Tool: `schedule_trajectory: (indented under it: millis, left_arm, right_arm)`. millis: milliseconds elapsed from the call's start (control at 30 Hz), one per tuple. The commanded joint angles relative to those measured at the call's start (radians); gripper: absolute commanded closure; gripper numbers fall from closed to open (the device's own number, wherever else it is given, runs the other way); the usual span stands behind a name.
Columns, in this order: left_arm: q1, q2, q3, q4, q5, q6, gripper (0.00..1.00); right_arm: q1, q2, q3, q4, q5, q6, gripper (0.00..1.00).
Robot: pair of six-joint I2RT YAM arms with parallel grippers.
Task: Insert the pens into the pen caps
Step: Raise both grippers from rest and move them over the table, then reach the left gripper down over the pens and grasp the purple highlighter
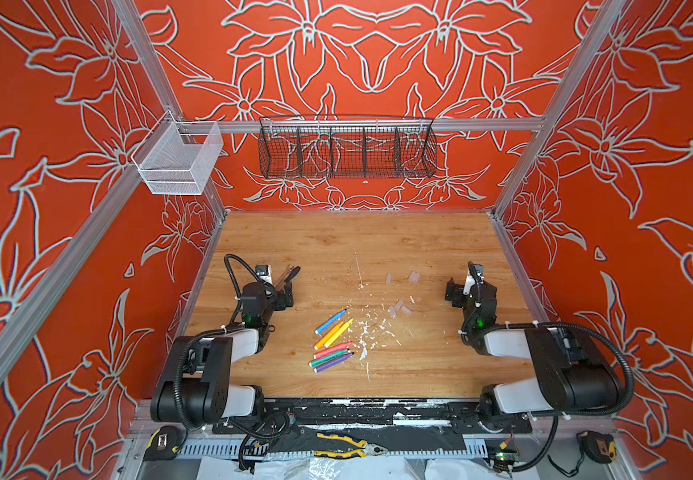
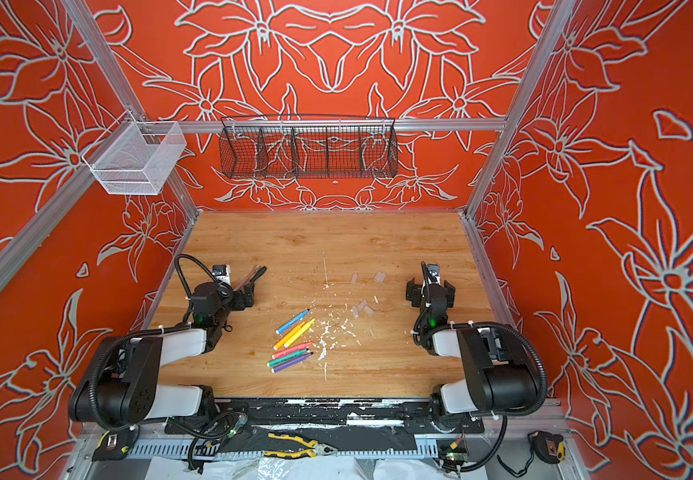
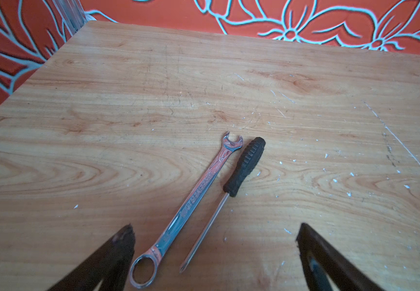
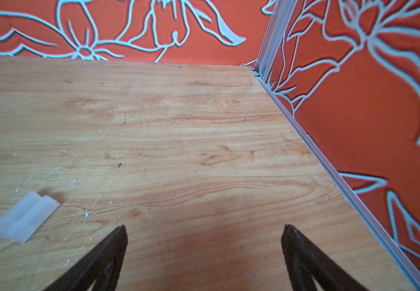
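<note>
**A:** Where are the pens?

**B:** The pens [image 1: 333,349] lie uncapped in a loose bunch on the near middle of the bench [image 1: 419,365], with their tips angled toward the far right.

**A:** And the caps?

**B:** The caps [image 1: 398,306] lie beyond the pens and to their right, not touching them. There is a small cluster, and two more lie farther back.

**A:** What about the tools?

**B:** The left tool [image 3: 215,230] is spread wide and grips nothing. It hovers over a wrench [image 3: 198,199] and a screwdriver [image 3: 245,166] that lie side by side on the bench's left. The right tool [image 4: 204,228] is spread too and empty. It hangs over bare wood near the right edge, with the far caps on its left.
</note>
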State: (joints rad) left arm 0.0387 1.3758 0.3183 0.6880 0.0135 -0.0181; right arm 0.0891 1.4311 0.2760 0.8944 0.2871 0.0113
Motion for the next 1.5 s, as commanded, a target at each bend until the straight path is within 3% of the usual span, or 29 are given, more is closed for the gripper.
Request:
schedule_trajectory:
  millis: [0, 67, 233, 333, 400, 467, 567, 600, 667, 733, 800, 833, 867, 933, 1033, 1100, 1233, 1300, 1400, 1467]
  left_arm:
    - [0.004, 0.003, 0.017, 0.003, 0.008, 0.017, 0.03]
    - [0.006, -0.004, 0.02, 0.007, 0.004, 0.015, 0.03]
    - [0.002, -0.141, 0.118, -0.259, -0.047, -0.001, 0.03]
    - [0.0, -0.251, 0.111, -0.306, -0.051, -0.036, 0.03]
    - [-0.001, -0.357, 0.133, -0.4, -0.047, -0.126, 0.03]
    - [-0.002, -0.486, 0.169, -0.524, -0.009, -0.216, 0.02]
    - [-0.002, -0.618, 0.203, -0.666, 0.048, -0.32, 0.03]
    - [-0.002, -0.646, 0.23, -0.746, 0.085, -0.331, 0.03]
    - [-0.001, -0.693, 0.231, -0.81, 0.171, -0.332, 0.03]
    - [-0.002, -0.742, 0.192, -0.851, 0.111, -0.42, 0.03]
    - [0.005, -0.795, 0.212, -1.009, -0.045, -0.549, 0.03]
    - [0.007, -0.823, 0.23, -1.068, -0.075, -0.573, 0.03]
    - [0.008, -0.851, 0.243, -1.087, -0.033, -0.551, 0.03]
    - [0.008, -0.902, 0.258, -1.085, 0.065, -0.517, 0.03]
    - [0.008, -0.954, 0.227, -1.045, 0.123, -0.592, 0.03]
    - [0.008, -0.956, 0.219, -1.04, 0.136, -0.652, 0.03]
    - [0.008, -0.854, 0.238, -0.968, 0.373, -0.626, 0.02]
    - [-0.003, -0.771, 0.266, -0.964, 0.43, -0.608, 0.03]
    - [-0.117, -0.659, 0.374, -1.12, 0.29, -0.521, 0.09]
    - [-0.294, -0.599, 0.437, -1.212, 0.103, -0.476, 0.1]
  right_arm:
    - [0.001, -0.01, -0.002, 0.026, -0.008, -0.011, 0.02]
    - [0.006, -0.073, 0.002, -0.029, 0.012, -0.009, 0.03]
    - [0.009, -0.283, 0.06, -0.292, 0.143, 0.046, 0.03]
    - [0.008, -0.431, 0.09, -0.44, 0.169, 0.195, 0.02]
    - [0.007, -0.561, 0.15, -0.666, 0.17, 0.355, 0.03]
    - [-0.006, -0.666, 0.239, -0.915, -0.024, 0.402, 0.03]
    - [-0.007, -0.742, 0.272, -0.978, -0.243, 0.372, 0.02]
    - [-0.006, -0.762, 0.279, -1.007, -0.266, 0.367, 0.02]
    - [-0.006, -0.818, 0.283, -1.119, -0.151, 0.465, 0.02]
    - [-0.007, -0.908, 0.243, -1.198, -0.037, 0.601, 0.02]
    - [-0.012, -1.005, 0.16, -1.054, -0.229, 0.533, 0.02]
    - [-0.013, -1.038, 0.118, -0.963, -0.332, 0.519, 0.02]
    - [-0.012, -1.054, 0.099, -0.94, -0.335, 0.566, 0.02]
    - [-0.012, -1.034, 0.1, -0.994, -0.254, 0.673, 0.03]
    - [-0.013, -0.935, 0.106, -0.952, -0.28, 0.617, 0.03]
    - [-0.012, -0.851, 0.125, -0.983, -0.22, 0.605, 0.02]
    - [-0.011, -0.667, 0.163, -1.023, -0.118, 0.582, 0.07]
    - [-0.011, -0.596, 0.173, -1.023, -0.086, 0.565, 0.08]
    - [-0.01, -0.515, 0.174, -1.012, -0.038, 0.581, 0.08]
    - [-0.01, -0.477, 0.182, -0.999, -0.032, 0.584, 0.09]
